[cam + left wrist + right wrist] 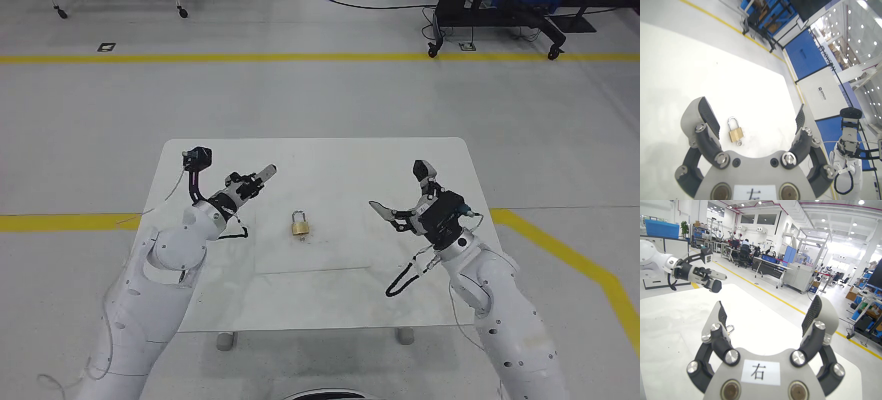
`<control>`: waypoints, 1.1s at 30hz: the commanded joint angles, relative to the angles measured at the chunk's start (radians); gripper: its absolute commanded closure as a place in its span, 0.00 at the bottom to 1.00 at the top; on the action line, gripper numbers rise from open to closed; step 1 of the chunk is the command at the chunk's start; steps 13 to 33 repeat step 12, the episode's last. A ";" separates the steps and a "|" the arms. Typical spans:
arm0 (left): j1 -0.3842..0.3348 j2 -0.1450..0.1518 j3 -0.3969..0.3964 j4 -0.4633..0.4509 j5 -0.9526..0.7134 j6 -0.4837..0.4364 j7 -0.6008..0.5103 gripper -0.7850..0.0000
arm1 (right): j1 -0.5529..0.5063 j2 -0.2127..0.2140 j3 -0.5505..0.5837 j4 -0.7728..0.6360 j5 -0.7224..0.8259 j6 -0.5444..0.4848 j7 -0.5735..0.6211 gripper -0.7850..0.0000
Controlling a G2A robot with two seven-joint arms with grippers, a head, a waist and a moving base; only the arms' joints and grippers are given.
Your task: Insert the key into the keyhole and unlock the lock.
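Two wide-spread sets of fingers (708, 117), left gripper (751, 106), right gripper (768, 302), padlock (299, 225) between, far from table (350, 160) edges

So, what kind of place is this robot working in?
Most likely a robotics lab or factory hall: a yellow floor line, long workbenches and a glass-walled machine cell lie beyond the white table.

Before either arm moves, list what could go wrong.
1. The padlock lies loose and flat on the table, held by neither gripper; turning the key may just slide or spin it.
2. The key is a small piece at the padlock's base; the broad pads of the left gripper may miss it or nudge it.
3. The left gripper and the right gripper, both open, flank the padlock; closing in together, they might collide.
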 commanded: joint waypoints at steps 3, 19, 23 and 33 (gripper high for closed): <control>-0.001 0.000 0.005 0.006 0.000 0.001 -0.002 0.00 | 0.000 0.000 -0.002 0.000 -0.001 0.001 0.001 0.00; 0.028 -0.001 -0.013 0.000 0.065 -0.003 0.028 0.00 | -0.009 0.006 0.008 0.000 0.007 0.035 0.021 0.00; 0.028 -0.001 -0.013 0.000 0.065 -0.003 0.028 0.00 | -0.009 0.006 0.008 0.000 0.007 0.035 0.021 0.00; 0.028 -0.001 -0.013 0.000 0.065 -0.003 0.028 0.00 | -0.009 0.006 0.008 0.000 0.007 0.035 0.021 0.00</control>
